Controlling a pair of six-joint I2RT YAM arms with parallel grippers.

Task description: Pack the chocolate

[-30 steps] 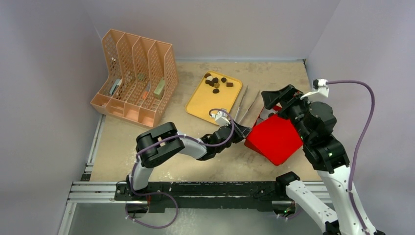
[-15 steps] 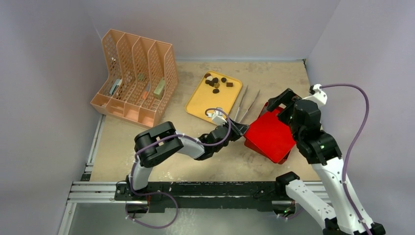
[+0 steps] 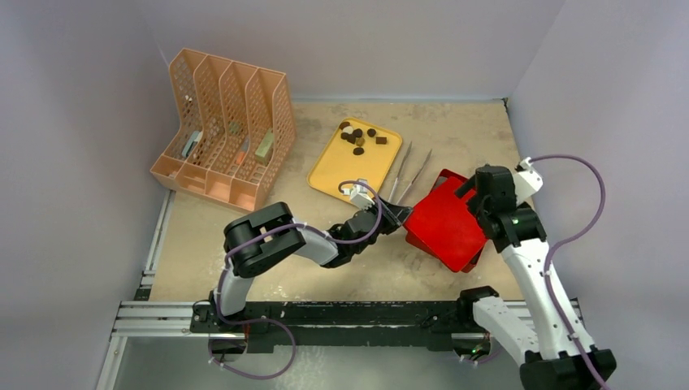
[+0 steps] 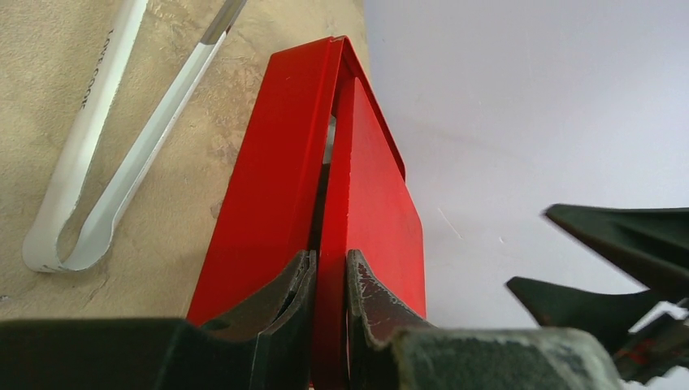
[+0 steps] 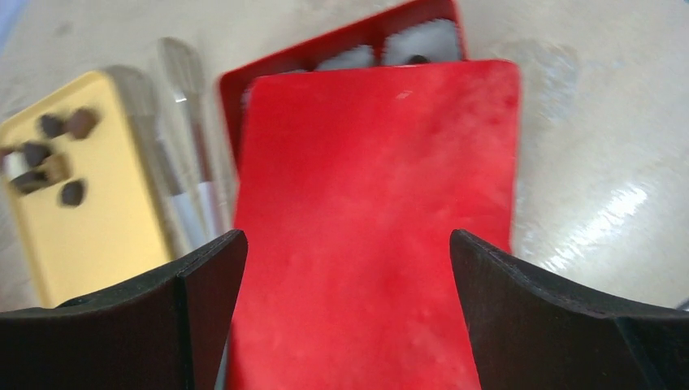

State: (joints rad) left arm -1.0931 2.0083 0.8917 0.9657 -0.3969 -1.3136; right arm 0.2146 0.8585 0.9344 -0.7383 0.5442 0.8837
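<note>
The left arm folds at its elbow near 7 o'clock, and its forearm runs low over the desk toward 3 o'clock. The left fingers are at the 9 o'clock corner of the red lid. In the left wrist view they are pinched together on the lid's thin edge, one on each face. The lid is tilted up off the red box base, and a narrow wedge of gap shows between the two.

The right arm rises from the near edge at 5 o'clock and leans toward 12 o'clock. Its wrist bends over the lid's 2 o'clock side. The right fingers are spread wide apart above the lid and touch nothing. In the right wrist view the lid fills the space between them. The base's far wall shows beyond it, with blurred white shapes inside.

The chocolate lies as a small cluster of dark and tan pieces at the 12 o'clock end of the yellow tray. It is well apart from the red box. One pair of metal tongs lies on the desk between tray and box. A peach file organizer stands at 10 o'clock.
</note>
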